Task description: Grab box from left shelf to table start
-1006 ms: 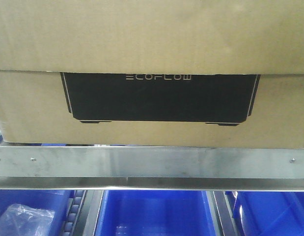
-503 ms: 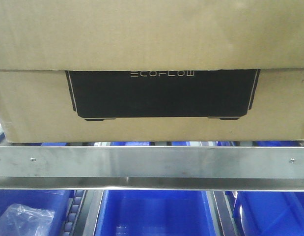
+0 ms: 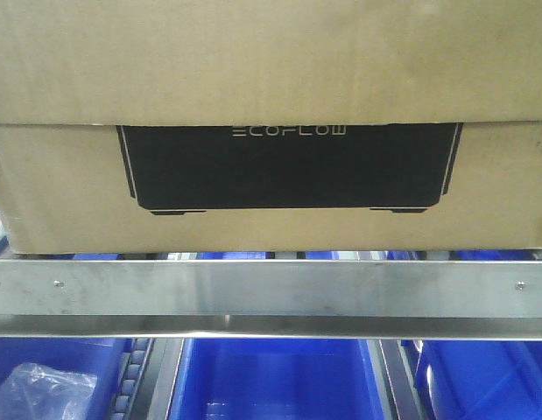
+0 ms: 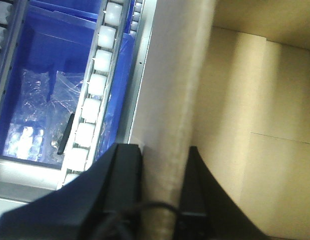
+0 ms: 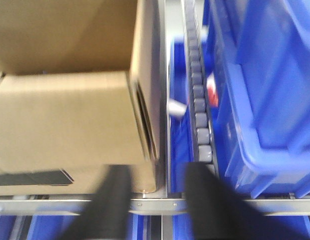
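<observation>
The box sits on the shelf, and from my front camera its brown cardboard face fills the upper part of the picture, with the lid overlapping the body and the black panel reading ECOFLOW just under the lid's edge. Its bottom edge lies just above and behind the shelf's wide steel front rail. On my left wrist camera the left gripper straddles an upright cardboard edge of the box: one black finger is on each side, both touching the cardboard, so I read those jaws as closed on it. On my right wrist camera the picture is blurred, but the right gripper has its two dark fingers spread to either side of the box's near right corner; there is a clear gap between the cardboard and the outer finger, so these jaws stand open around the corner rather than clamped. A track of rollers runs just beside the box on the left. Blue bins sit under the rail, and the leftmost one holds a clear plastic bag.
</observation>
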